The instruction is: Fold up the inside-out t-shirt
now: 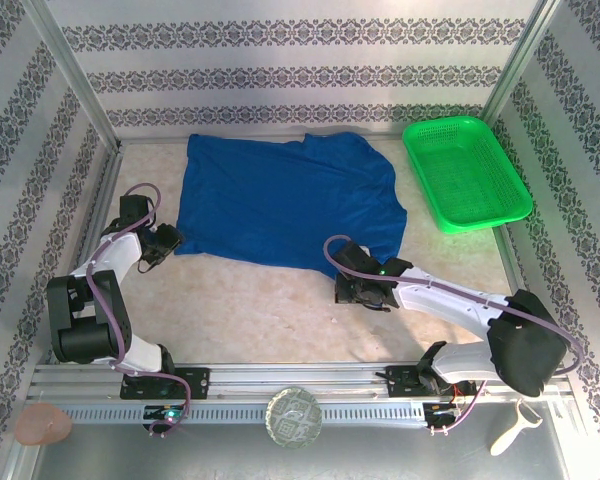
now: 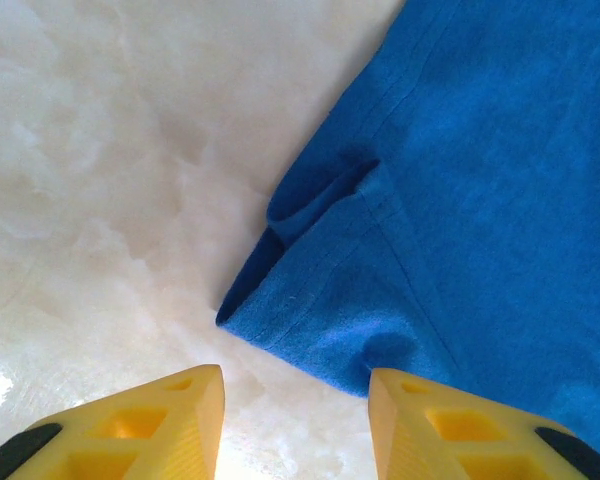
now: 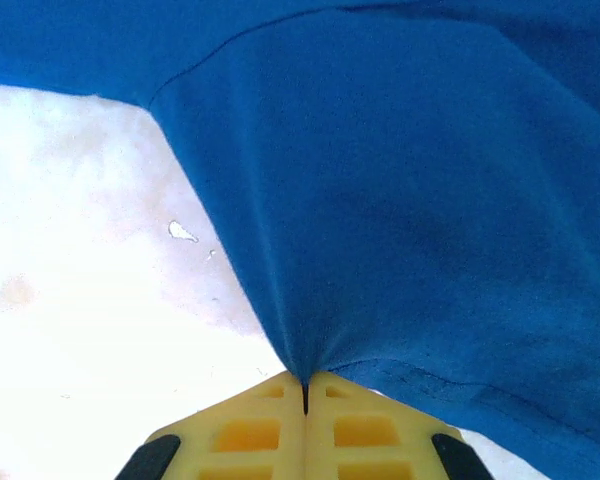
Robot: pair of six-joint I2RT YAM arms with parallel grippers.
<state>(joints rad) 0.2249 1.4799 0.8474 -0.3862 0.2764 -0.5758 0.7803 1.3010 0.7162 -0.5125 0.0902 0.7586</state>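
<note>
The shirt (image 1: 280, 205) is spread pretty flat on the table (image 1: 270, 320), upper middle of the top view. The basket (image 1: 465, 170) sits at the upper right, well apart from anything you're doing.

Your right hand (image 3: 305, 385) has its fingers pressed together on the shirt's bottom edge, toward the lower right of the cloth. You can see the fabric pulled into a tight pleat running into the pinch. Your left hand (image 2: 295, 400) is the opposite: fingers apart, nothing between them, parked just short of the lower-left corner (image 2: 270, 290).

Stuff I'd worry about from here:

- Only one side is gripped. If you lift or drag with the right now, I'd expect the shirt to pivot and skew, and you'd get a crooked fold.
- That corner is doubled over on itself, with a little flap showing. Close on it as is and you might catch just the flap or one layer, and the rest hangs loose.
- One left finger looks right at the cloth edge and the other is over bare table. I can't tell if it's on top of the cloth or just touching it. Push forward and you could shove the corner into a bunch instead of straddling it.
- The right pinch is thin, right at the hem, and I can't tell if it has both layers. A quick pull might slip it out, and the table looks slick.
</note>
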